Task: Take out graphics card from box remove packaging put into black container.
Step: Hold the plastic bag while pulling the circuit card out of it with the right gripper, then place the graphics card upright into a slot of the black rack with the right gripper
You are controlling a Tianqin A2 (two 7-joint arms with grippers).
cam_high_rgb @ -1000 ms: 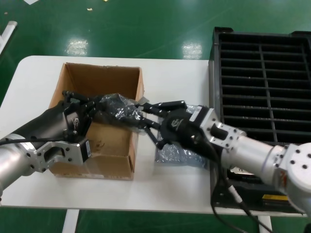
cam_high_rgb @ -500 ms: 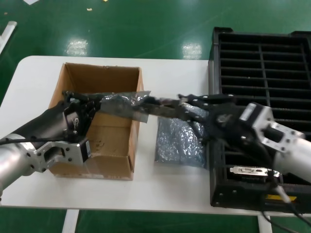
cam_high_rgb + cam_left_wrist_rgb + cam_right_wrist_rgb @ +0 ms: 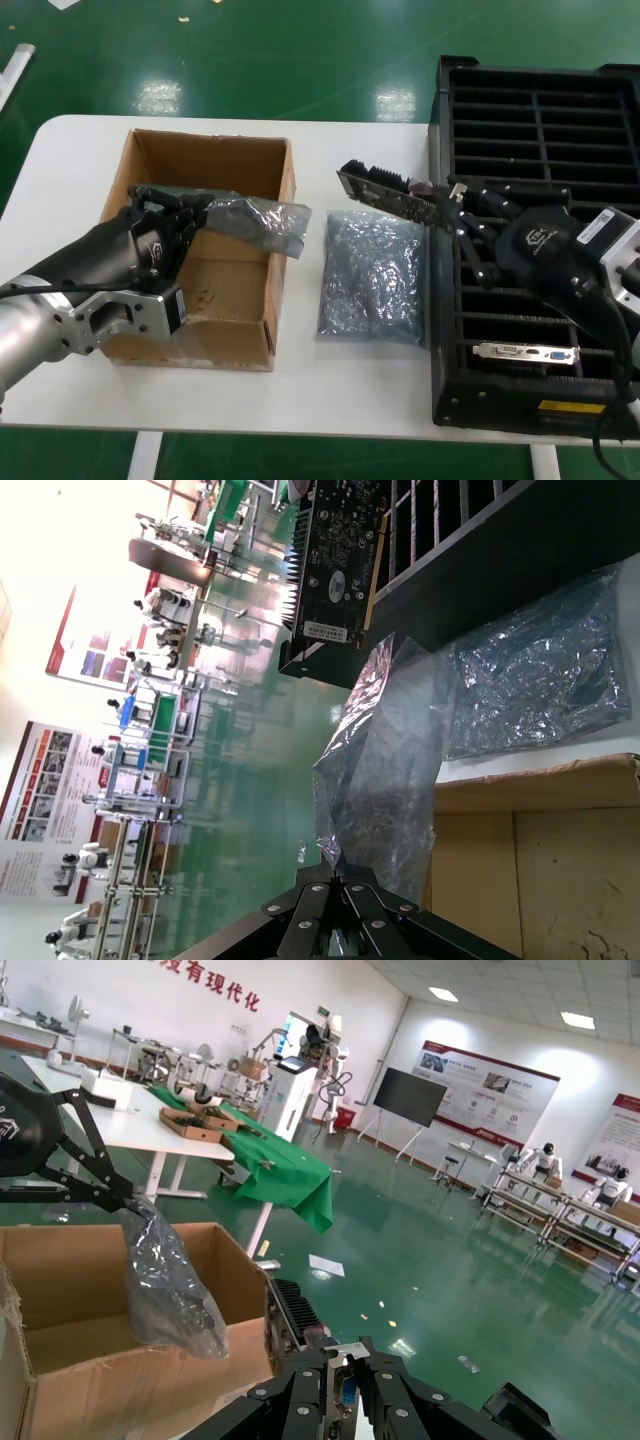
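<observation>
The bare graphics card (image 3: 390, 196), dark with a finned heatsink, sticks out tilted from the right gripper (image 3: 450, 208). The crinkly grey packaging (image 3: 258, 222) droops from the left gripper (image 3: 195, 215) over the brown box (image 3: 215, 300). The slotted black container (image 3: 545, 130) lies beneath the right gripper.

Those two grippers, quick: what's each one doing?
Left gripper: shut on the packaging, over the box.
Right gripper: part open, holding the graphics card.

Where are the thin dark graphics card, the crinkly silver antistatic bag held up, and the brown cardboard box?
graphics card (image 3: 385, 192), head view, heatsink edge.
antistatic bag (image 3: 262, 220), head view, middle.
cardboard box (image 3: 205, 160), head view, inner back wall.
</observation>
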